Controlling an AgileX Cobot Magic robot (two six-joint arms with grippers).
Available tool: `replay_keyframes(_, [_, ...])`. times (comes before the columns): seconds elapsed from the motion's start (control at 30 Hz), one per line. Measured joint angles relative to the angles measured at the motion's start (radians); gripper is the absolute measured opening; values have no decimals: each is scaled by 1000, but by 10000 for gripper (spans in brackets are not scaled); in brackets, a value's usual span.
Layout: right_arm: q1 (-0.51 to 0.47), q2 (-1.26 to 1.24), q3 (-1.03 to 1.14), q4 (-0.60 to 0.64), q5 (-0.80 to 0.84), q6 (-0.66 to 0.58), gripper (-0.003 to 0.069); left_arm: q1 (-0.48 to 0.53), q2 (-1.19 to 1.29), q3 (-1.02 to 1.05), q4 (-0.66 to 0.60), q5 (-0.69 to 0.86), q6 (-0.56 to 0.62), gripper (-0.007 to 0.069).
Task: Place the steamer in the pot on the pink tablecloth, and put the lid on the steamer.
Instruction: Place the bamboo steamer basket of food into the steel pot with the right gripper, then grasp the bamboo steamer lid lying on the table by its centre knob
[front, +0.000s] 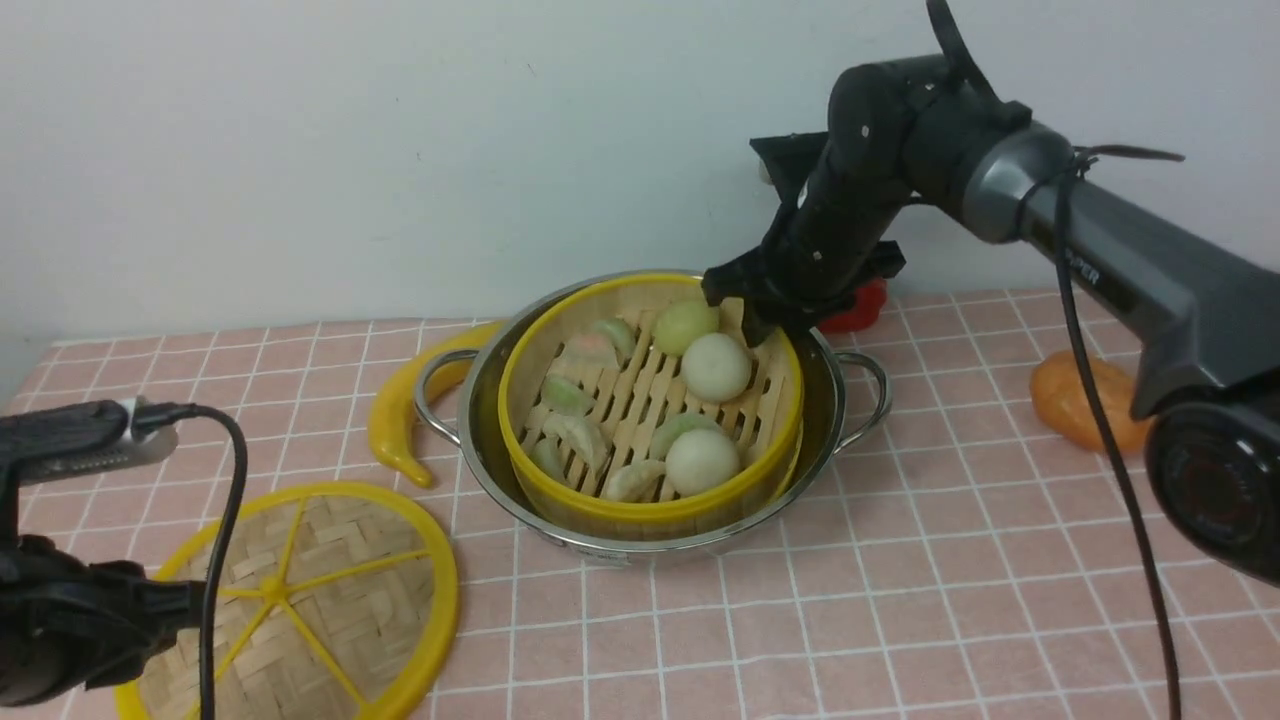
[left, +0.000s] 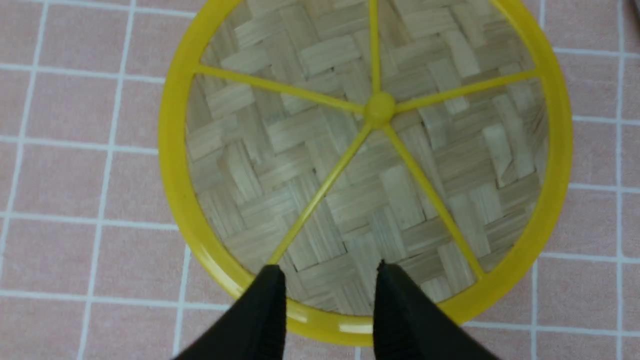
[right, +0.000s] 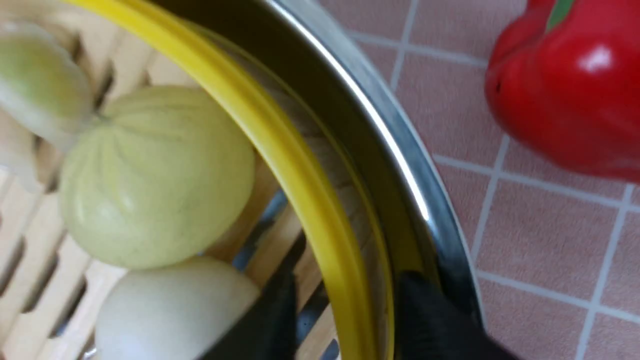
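The bamboo steamer (front: 650, 500) is seated inside the stainless-steel pot (front: 590, 545) on the pink tablecloth (front: 850, 620). Its yellow rim passes between the parted fingertips of the right gripper (right: 345, 305), one finger on the inner side and the other between the steamer wall and the pot wall. The rim appears to be released, with a gap visible beside it, though contact lower down cannot be ruled out.

The woven-bamboo lid (left: 350, 190) lies flat on the cloth, beneath and ahead of the left gripper (left: 330, 300). The jaws of that gripper are apart with nothing between them, and the near stretch of the yellow rim is seen across their opening. The lid is round, so no long axis is offered; what the next grasp turns on is the raised hub at the lid's centre, one finger being needed on each side of it. The left arm is much the nearer to the lid, while the pot is reached by the right.

Before the lid is carried over, the right gripper should probably be lifted clear. In the front view, the far right part of the steamer's rim is covered by the right gripper, and the lid's near edge is cut off. The height of the left fingertips above the cloth cannot be made out.
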Motion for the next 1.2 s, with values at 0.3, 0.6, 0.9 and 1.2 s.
replay_keyframes(0.3, [0, -149, 0, -101, 0, -17, 516, 0, 234, -233, -9, 31, 14, 243])
replay_keyframes(0.6, [-19, -465, -1, -203, -6, -25, 517, -1, 478, -339, -62, 69, 17, 243])
replay_keyframes(0.9, [-23, -712, -1, -208, -7, -75, 517, -4, 617, -341, -172, 79, 104, 243])
replay_keyframes(1.2, [-23, -777, 16, -225, -7, -81, 517, -4, 666, -348, -180, 74, 113, 225])
